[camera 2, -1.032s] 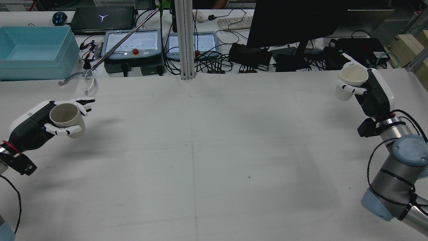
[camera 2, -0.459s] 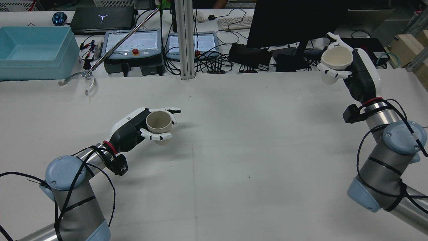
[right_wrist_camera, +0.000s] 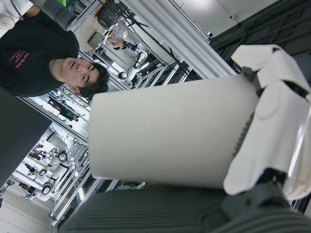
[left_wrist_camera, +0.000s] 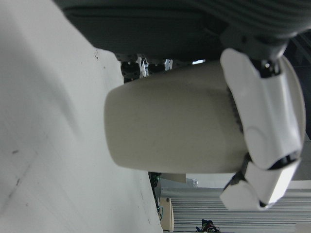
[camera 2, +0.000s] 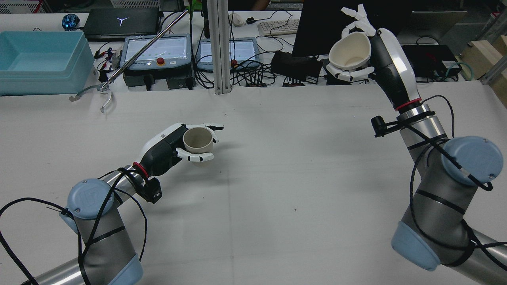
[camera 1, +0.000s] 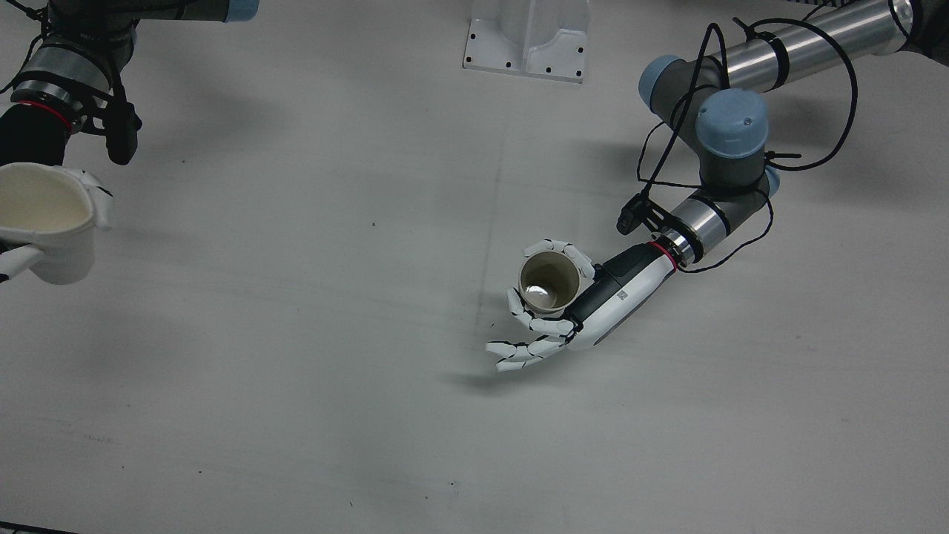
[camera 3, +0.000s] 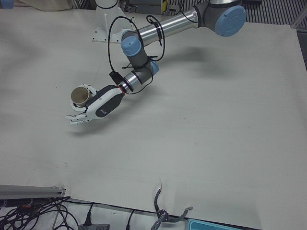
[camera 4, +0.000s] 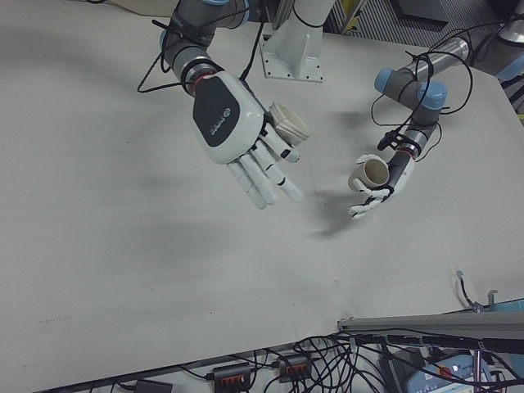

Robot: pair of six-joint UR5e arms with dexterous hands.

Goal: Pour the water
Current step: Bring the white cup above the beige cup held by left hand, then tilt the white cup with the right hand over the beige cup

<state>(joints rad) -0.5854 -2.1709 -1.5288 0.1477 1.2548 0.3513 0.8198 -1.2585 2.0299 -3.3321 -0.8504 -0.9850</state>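
A beige cup [camera 2: 198, 139] was held upright, low over the table [camera 2: 277, 190], by the left hand [camera 2: 174, 147], while a white cup [camera 2: 350, 50] was gripped tilted, high, by the right hand [camera 2: 370, 51].

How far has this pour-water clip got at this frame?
Done: both cups are picked up, the beige cup in the left hand near mid-table, the white cup in the right hand, raised and tilted. In hand: the cups are far apart. Left: bring them together and pour.
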